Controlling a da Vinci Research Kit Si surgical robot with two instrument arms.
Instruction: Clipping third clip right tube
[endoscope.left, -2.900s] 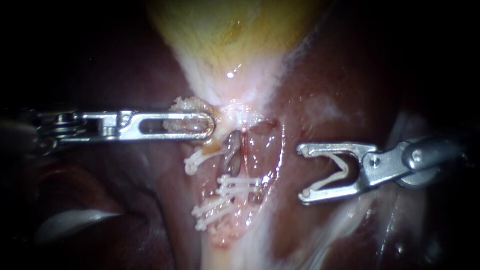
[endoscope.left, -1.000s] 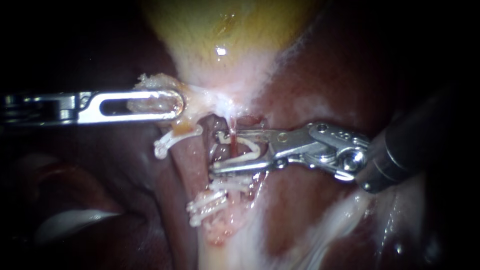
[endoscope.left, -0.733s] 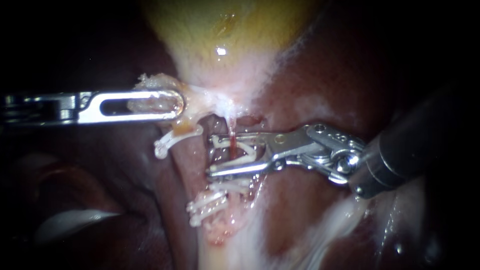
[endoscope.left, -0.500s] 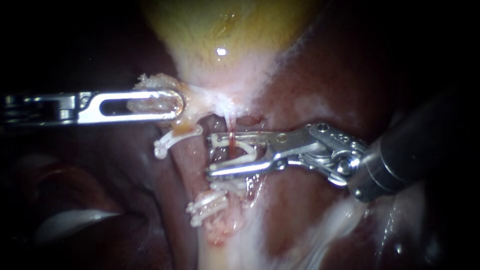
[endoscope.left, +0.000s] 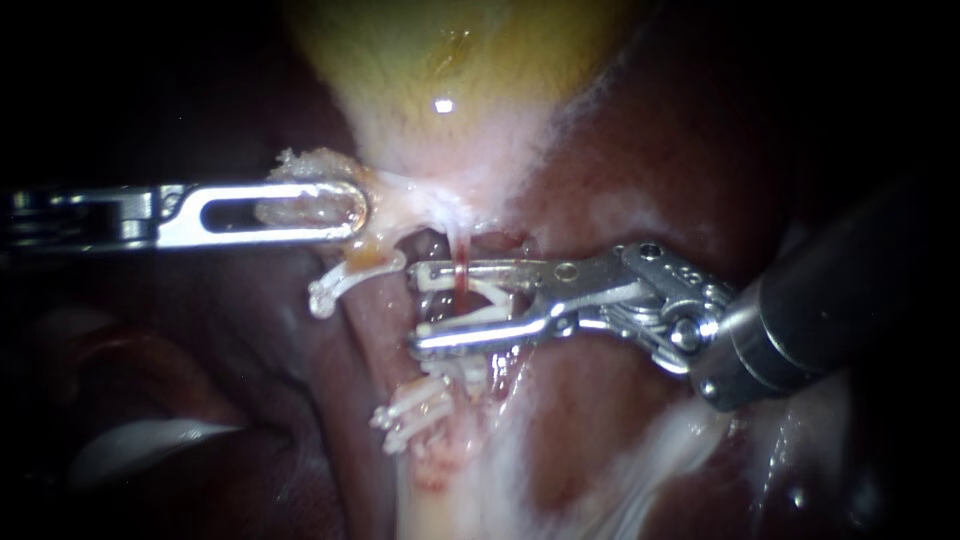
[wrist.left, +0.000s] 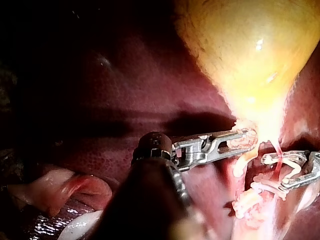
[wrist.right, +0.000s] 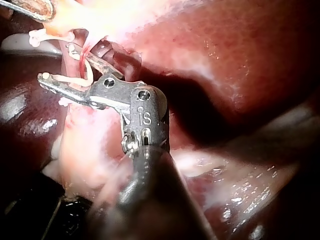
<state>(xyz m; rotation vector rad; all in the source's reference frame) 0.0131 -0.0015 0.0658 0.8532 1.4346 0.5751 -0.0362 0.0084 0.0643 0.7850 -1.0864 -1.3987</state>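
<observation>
The step in hand is seating the clip. The right instrument (endoscope.left: 415, 307) has its hand spread across the right tube (endoscope.left: 461, 252), a thin red strand just below the gallbladder (endoscope.left: 450, 60). Its two jaws stand apart, each bearing a leg of the open white clip (endoscope.left: 470, 318), and the tube runs between them. The placed clips (endoscope.left: 415, 405) lie just beneath.

The left instrument (endoscope.left: 355, 210) has its hand closed on pale tissue (endoscope.left: 300, 160) at the gallbladder's neck, drawing it aside.

The next move probably calls for squeezing the hand closed until the clip locks, with the tube held fully inside. Stamped marks show on the right instrument; no other writing is visible.
</observation>
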